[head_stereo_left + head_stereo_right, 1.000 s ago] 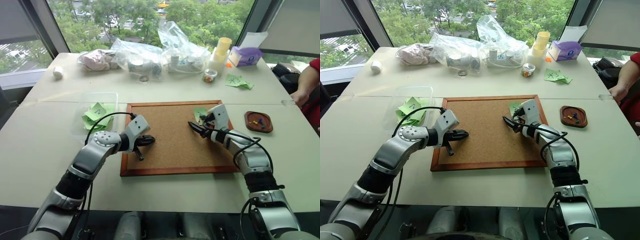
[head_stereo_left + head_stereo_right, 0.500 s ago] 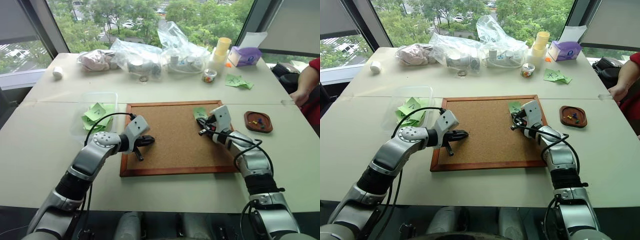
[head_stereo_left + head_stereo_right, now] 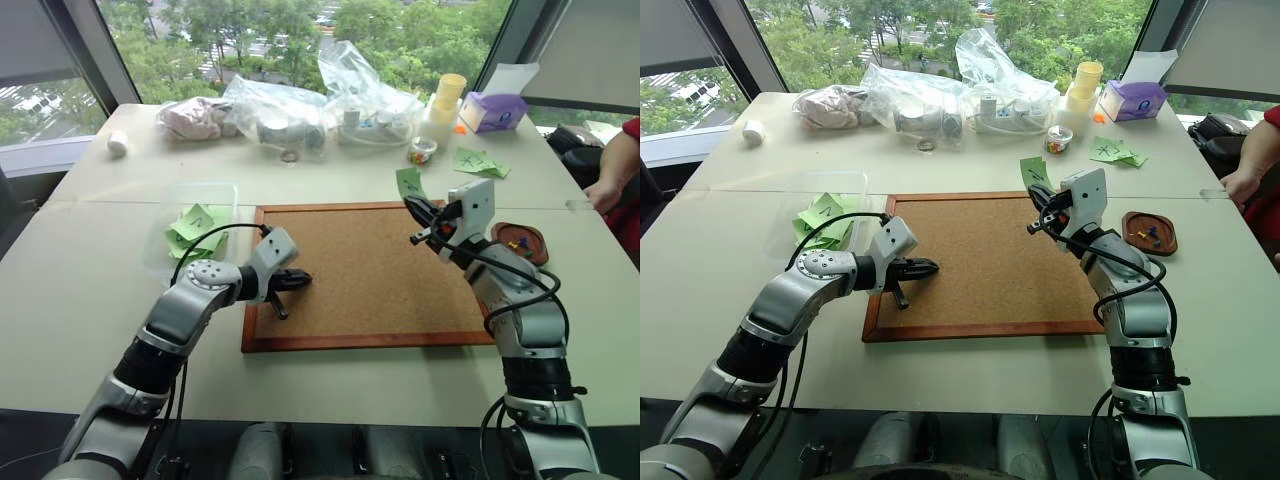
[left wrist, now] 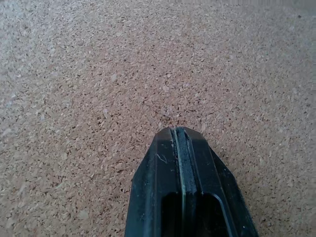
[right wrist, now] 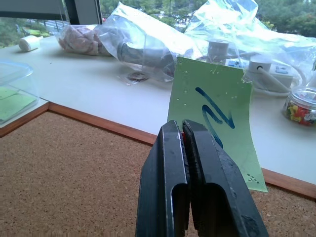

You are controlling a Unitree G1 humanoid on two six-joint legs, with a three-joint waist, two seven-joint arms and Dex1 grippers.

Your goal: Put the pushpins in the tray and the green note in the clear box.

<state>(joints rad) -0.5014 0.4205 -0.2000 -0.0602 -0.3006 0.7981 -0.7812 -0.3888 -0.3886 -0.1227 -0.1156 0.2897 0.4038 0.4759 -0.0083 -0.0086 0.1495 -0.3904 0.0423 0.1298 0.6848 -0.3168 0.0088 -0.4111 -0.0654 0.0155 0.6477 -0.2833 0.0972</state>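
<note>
Right wrist view: right gripper (image 5: 183, 129), jaws pinched on the green note (image 5: 213, 113); left wrist view: left gripper (image 4: 178, 132) jaws closed above the corkboard (image 4: 98, 89).

Green note's (image 5: 212, 113) lower edge behind jaws

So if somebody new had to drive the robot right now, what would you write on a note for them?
Right gripper: shut on the green note, held up in the air above the far right corner of the corkboard.
Left gripper: shut, holding nothing, low over the corkboard's left side.
Clear box: on the table left of the corkboard, with green slips already inside.
Tray: right of the corkboard, with pushpins in it.
Done: note picked up.
Left: carry the note across to the clear box and drop it in. I see no pushpins on the corkboard, but check.
</note>
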